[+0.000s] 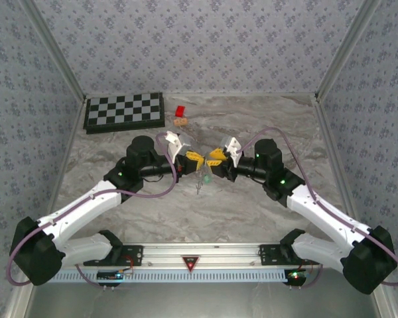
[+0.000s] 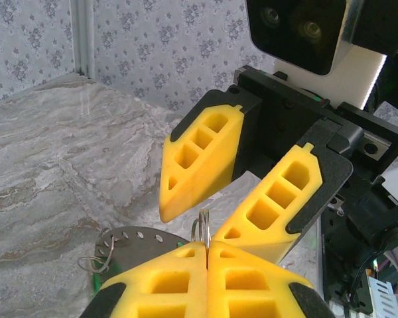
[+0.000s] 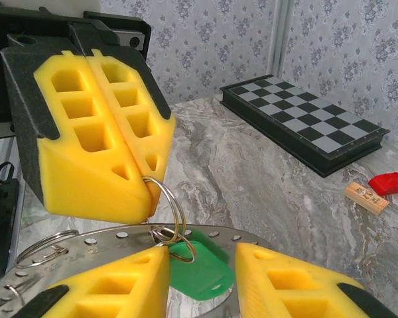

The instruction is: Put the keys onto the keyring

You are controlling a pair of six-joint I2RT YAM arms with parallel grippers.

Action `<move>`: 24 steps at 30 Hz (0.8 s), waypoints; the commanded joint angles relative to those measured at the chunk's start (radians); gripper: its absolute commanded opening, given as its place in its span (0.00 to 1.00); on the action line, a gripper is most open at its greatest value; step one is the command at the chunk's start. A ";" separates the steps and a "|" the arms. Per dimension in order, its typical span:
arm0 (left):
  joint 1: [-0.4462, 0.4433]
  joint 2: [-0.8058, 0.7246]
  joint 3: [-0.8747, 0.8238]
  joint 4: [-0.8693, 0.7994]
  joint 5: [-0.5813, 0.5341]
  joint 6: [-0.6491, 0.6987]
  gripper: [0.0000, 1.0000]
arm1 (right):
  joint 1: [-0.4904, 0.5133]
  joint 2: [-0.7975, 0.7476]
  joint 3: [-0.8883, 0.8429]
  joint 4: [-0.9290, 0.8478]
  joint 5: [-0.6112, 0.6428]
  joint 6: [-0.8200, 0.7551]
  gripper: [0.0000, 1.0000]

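Observation:
My left gripper (image 2: 207,248) is shut on a small wire split ring (image 2: 203,228), which sticks up between its yellow fingertips. That wire ring (image 3: 171,202) loops down to the holed rim of the keyring (image 3: 86,242), a flat grey metal ring just below both grippers. One key's green head (image 3: 202,262) lies against the keyring on a second small wire loop. My right gripper (image 3: 202,268) is open, its fingers on either side of the green head. In the top view the left gripper (image 1: 196,159) and right gripper (image 1: 211,159) meet tip to tip, with the green key (image 1: 206,177) below them. The other keys are hidden.
A folded chessboard (image 1: 125,111) lies at the back left of the marble table. A small red block (image 1: 180,110) and a small tan piece (image 1: 180,122) sit beside it. More wire loops (image 2: 101,255) hang on the keyring's far rim. Patterned walls close in the table.

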 commanded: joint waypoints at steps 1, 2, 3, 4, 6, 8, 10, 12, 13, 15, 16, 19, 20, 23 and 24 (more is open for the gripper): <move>-0.011 -0.029 0.017 0.052 0.012 0.002 0.00 | 0.006 0.003 0.020 0.018 0.017 0.011 0.33; -0.011 -0.029 0.017 0.049 0.012 0.006 0.00 | 0.004 -0.002 0.021 0.012 0.018 0.014 0.33; -0.012 -0.030 0.018 0.046 0.011 0.007 0.00 | 0.002 -0.006 0.021 0.007 0.015 0.020 0.33; -0.010 -0.032 0.018 0.044 0.009 0.011 0.00 | -0.010 -0.014 0.020 0.004 0.004 0.035 0.33; -0.012 -0.035 0.018 0.039 0.005 0.014 0.00 | -0.046 -0.027 0.016 0.008 -0.055 0.074 0.31; -0.011 -0.037 0.018 0.040 0.005 0.017 0.00 | -0.086 -0.040 0.002 0.050 -0.120 0.120 0.32; -0.011 -0.038 0.018 0.041 0.003 0.016 0.00 | -0.109 -0.047 -0.003 0.069 -0.152 0.143 0.32; -0.011 -0.036 0.018 0.047 0.006 0.013 0.00 | -0.125 -0.045 -0.007 0.088 -0.185 0.166 0.35; -0.010 -0.035 0.018 0.048 0.008 0.012 0.00 | -0.129 -0.042 -0.006 0.098 -0.197 0.175 0.36; -0.010 -0.030 0.020 0.051 0.009 0.011 0.00 | -0.130 -0.030 0.000 0.105 -0.220 0.183 0.36; -0.010 -0.029 0.021 0.050 0.011 0.011 0.00 | -0.130 -0.021 0.005 0.104 -0.225 0.187 0.36; -0.013 -0.027 0.024 0.050 0.014 0.010 0.00 | -0.127 0.003 0.020 0.104 -0.247 0.193 0.34; -0.012 -0.027 0.024 0.049 0.014 0.009 0.00 | -0.124 0.011 0.022 0.107 -0.253 0.195 0.33; -0.013 -0.029 0.023 0.046 0.012 0.011 0.00 | -0.112 0.026 0.030 0.111 -0.262 0.193 0.33; -0.012 -0.030 0.023 0.045 0.012 0.011 0.00 | -0.108 0.030 0.032 0.110 -0.264 0.191 0.33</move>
